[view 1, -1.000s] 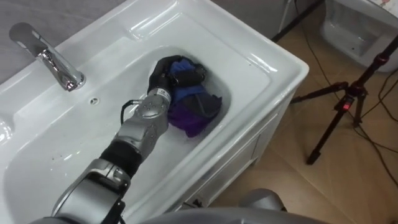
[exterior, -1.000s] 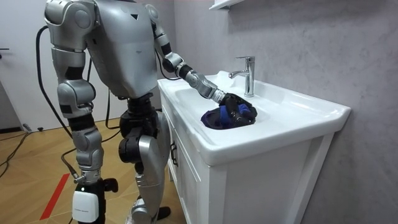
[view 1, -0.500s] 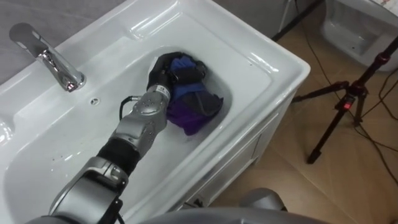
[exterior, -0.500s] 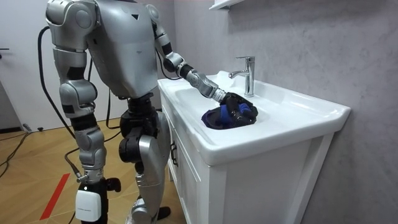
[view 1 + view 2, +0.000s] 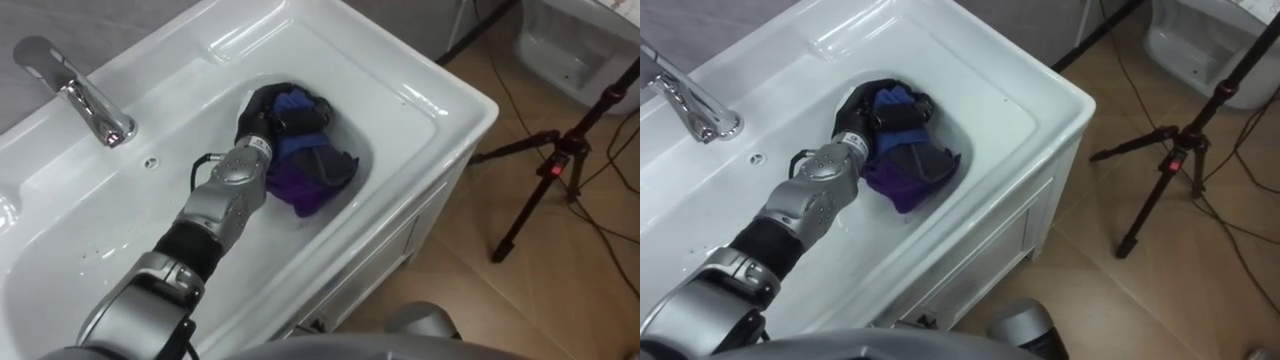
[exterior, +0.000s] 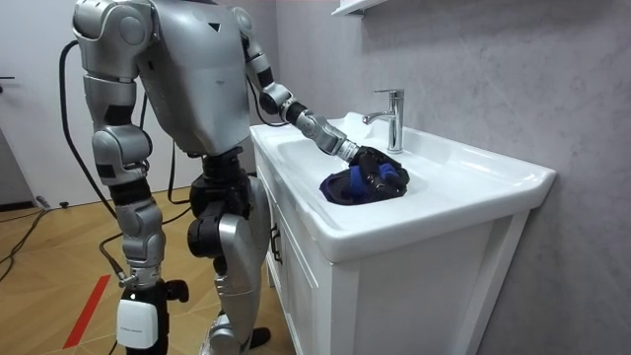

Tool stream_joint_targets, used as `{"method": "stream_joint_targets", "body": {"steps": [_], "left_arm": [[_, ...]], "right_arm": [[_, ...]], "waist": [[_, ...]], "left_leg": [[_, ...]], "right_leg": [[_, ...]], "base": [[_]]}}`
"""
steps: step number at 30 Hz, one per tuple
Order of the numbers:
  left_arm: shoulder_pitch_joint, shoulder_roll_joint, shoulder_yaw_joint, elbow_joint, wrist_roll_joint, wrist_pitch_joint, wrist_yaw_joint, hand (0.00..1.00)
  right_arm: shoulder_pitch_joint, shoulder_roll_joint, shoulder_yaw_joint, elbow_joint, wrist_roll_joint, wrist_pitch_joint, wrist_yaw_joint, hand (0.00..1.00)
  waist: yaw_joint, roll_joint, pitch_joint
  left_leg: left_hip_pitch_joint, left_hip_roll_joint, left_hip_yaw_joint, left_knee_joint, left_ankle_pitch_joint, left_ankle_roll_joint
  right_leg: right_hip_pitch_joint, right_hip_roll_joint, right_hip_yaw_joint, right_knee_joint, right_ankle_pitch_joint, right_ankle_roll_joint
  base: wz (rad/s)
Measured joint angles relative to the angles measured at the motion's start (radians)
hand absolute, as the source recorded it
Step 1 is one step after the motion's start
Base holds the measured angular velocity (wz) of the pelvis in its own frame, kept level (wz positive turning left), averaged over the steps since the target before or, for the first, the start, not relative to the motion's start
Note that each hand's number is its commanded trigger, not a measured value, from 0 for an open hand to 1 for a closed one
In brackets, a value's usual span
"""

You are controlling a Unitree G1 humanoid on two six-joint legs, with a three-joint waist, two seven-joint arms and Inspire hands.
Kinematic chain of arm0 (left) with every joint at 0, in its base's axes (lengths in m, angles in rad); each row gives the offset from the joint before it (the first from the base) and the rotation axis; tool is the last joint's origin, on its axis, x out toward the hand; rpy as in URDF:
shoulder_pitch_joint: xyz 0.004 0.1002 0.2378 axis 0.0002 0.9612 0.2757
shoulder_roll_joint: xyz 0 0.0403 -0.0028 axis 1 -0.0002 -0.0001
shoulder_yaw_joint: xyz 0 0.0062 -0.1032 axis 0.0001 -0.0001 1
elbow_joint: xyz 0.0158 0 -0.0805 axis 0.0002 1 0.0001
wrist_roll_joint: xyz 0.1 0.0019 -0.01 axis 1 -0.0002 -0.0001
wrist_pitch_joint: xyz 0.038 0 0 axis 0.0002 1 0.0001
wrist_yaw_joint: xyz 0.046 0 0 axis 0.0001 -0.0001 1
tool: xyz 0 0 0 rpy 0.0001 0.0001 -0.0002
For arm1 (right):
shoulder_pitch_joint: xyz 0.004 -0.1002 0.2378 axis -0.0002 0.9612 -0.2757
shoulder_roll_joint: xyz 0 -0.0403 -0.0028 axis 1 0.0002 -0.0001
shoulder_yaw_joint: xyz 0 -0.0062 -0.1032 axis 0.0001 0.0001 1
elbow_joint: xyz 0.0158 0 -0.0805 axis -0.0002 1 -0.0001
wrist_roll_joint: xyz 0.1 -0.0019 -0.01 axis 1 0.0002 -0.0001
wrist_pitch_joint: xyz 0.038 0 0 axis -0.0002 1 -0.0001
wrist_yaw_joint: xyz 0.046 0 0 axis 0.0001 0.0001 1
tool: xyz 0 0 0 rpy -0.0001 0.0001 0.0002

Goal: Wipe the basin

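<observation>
White ceramic makes up the basin (image 5: 430,80), which sits on a white cabinet (image 6: 414,296). A chrome tap (image 5: 78,92) stands on the basin's back ledge. Your cloth (image 5: 318,170) lies bunched inside the basin's bowl in a heap of blue, purple and black folds. It is at the end of the bowl away from the tap and touches the bowl's wall there.

Your left hand (image 5: 262,118) is down in the bowl on top of the cloth. Its dark fingers (image 5: 300,120) are curled into the blue folds and grip them. The forearm slants in over the basin's front rim and crosses the bowl to reach the heap.

In the room view you stand upright at the basin's front, on the room view's left, with the left arm stretched out over the rim. Your right hand (image 6: 138,318) hangs low beside your leg, well apart from the basin. I cannot tell how its fingers are set.

A black tripod (image 5: 560,150) stands on the wooden floor (image 5: 470,300) beyond the basin's front corner, with a small red light (image 5: 553,170) on its stem.
</observation>
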State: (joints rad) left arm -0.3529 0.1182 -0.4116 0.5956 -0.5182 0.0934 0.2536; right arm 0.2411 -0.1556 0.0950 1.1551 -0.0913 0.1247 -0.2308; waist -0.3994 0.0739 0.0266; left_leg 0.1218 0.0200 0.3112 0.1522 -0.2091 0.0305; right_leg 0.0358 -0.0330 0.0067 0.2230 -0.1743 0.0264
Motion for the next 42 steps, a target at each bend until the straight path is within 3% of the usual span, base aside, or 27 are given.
{"method": "stream_joint_targets", "body": {"steps": [6, 10, 12, 16, 19, 21, 23, 25, 30, 34, 37, 42], "left_arm": [[0.000, -0.002, 0.013, 0.004, 0.010, 0.000, 0.001, 1.00], [0.001, -0.028, 0.013, 0.025, 0.062, -0.012, -0.002, 1.00], [0.003, -0.030, 0.012, 0.039, 0.080, -0.025, -0.008, 1.00], [0.013, -0.033, 0.009, 0.115, 0.157, -0.093, -0.029, 1.00], [0.023, -0.034, 0.007, 0.156, 0.203, -0.094, -0.030, 1.00], [0.045, -0.034, 0.016, 0.194, 0.249, -0.117, -0.032, 1.00], [0.076, -0.034, 0.017, 0.259, 0.275, -0.142, -0.038, 1.00], [0.094, -0.033, 0.017, 0.288, 0.276, -0.161, -0.038, 1.00], [0.121, -0.029, 0.030, 0.345, 0.306, -0.185, -0.021, 1.00], [0.153, -0.029, 0.078, 0.357, 0.425, -0.229, -0.009, 1.00], [0.170, -0.026, 0.102, 0.356, 0.495, -0.248, 0.006, 1.00], [0.194, -0.024, 0.142, 0.358, 0.602, -0.269, 0.022, 1.00]], "right_arm": [[0.002, 0.001, 0.002, 0.001, 0.007, 0.008, 0.015, 0.00], [0.025, 0.000, 0.000, -0.025, 0.004, 0.009, 0.016, 0.00], [0.020, 0.000, 0.001, -0.025, 0.004, 0.009, 0.017, 0.00], [0.018, 0.001, 0.001, -0.024, 0.013, 0.009, 0.027, 0.00], [0.018, -0.001, -0.001, -0.024, 0.018, 0.020, 0.031, 0.00], [0.020, 0.001, -0.010, -0.025, 0.018, 0.028, 0.035, 0.00], [0.030, 0.003, -0.008, -0.037, 0.018, 0.027, 0.037, 0.00], [0.033, 0.002, -0.008, -0.037, 0.023, 0.028, 0.037, 0.00], [0.029, 0.005, -0.009, -0.048, 0.037, 0.012, 0.033, 0.00], [0.020, 0.007, -0.010, -0.064, 0.057, -0.005, 0.015, 0.00], [0.020, 0.008, -0.027, -0.071, 0.062, -0.018, 0.013, 0.00], [0.031, 0.009, -0.052, -0.071, 0.126, -0.046, -0.004, 0.00]], "waist": [[0.011, -0.025, 0.0027], [0.044, -0.035, 0.0033], [0.049, -0.034, 0.0026], [0.051, -0.033, 0.0010], [0.055, -0.035, -0.0007], [0.063, -0.042, -0.0092], [0.084, -0.061, -0.0236], [0.106, -0.070, -0.0309], [0.140, -0.071, -0.0295], [0.162, -0.073, -0.0290], [0.170, -0.074, -0.0288], [0.213, -0.077, -0.0287]], "left_leg": [[0.008, 0.000, 0.013, -0.001, 0.000, 0.000], [0.023, 0.002, 0.023, -0.007, -0.001, 0.000], [0.030, 0.004, 0.030, -0.010, -0.002, -0.002], [0.038, 0.004, 0.032, -0.016, -0.001, -0.003], [0.038, 0.004, 0.034, -0.017, -0.001, -0.003], [0.041, 0.005, 0.036, -0.019, -0.001, -0.003], [0.041, 0.006, 0.037, -0.016, 0.001, -0.006], [0.044, 0.008, 0.039, -0.016, 0.001, -0.006], [0.064, 0.008, 0.039, -0.023, -0.002, -0.009], [0.055, 0.011, 0.039, -0.020, -0.003, -0.011], [0.055, 0.012, 0.039, -0.021, -0.002, -0.013], [0.057, 0.014, 0.035, -0.024, -0.002, -0.015]], "right_leg": [[0.002, 0.003, 0.018, 0.001, 0.000, 0.000], [0.014, 0.008, 0.032, -0.002, 0.000, 0.000], [0.016, 0.011, 0.039, -0.002, 0.000, 0.000], [0.019, 0.012, 0.031, -0.003, 0.000, 0.000], [0.018, 0.012, 0.031, -0.005, 0.000, 0.000], [0.017, 0.015, 0.037, -0.005, 0.000, -0.001], [0.017, 0.017, 0.037, -0.004, 0.002, -0.004], [0.019, 0.018, 0.036, -0.003, 0.002, -0.005], [0.040, 0.018, 0.036, -0.003, 0.001, -0.006], [0.033, 0.022, 0.042, -0.004, -0.001, -0.008], [0.030, 0.024, 0.042, -0.003, -0.002, -0.010], [0.037, 0.028, 0.042, -0.019, -0.001, -0.012]], "base": [[-0.08], [-0.07], [-0.10], [-0.01], [-0.02], [-0.07], [-0.02], [-0.02], [-0.01], [-0.03], [0.00], [0.01]]}}
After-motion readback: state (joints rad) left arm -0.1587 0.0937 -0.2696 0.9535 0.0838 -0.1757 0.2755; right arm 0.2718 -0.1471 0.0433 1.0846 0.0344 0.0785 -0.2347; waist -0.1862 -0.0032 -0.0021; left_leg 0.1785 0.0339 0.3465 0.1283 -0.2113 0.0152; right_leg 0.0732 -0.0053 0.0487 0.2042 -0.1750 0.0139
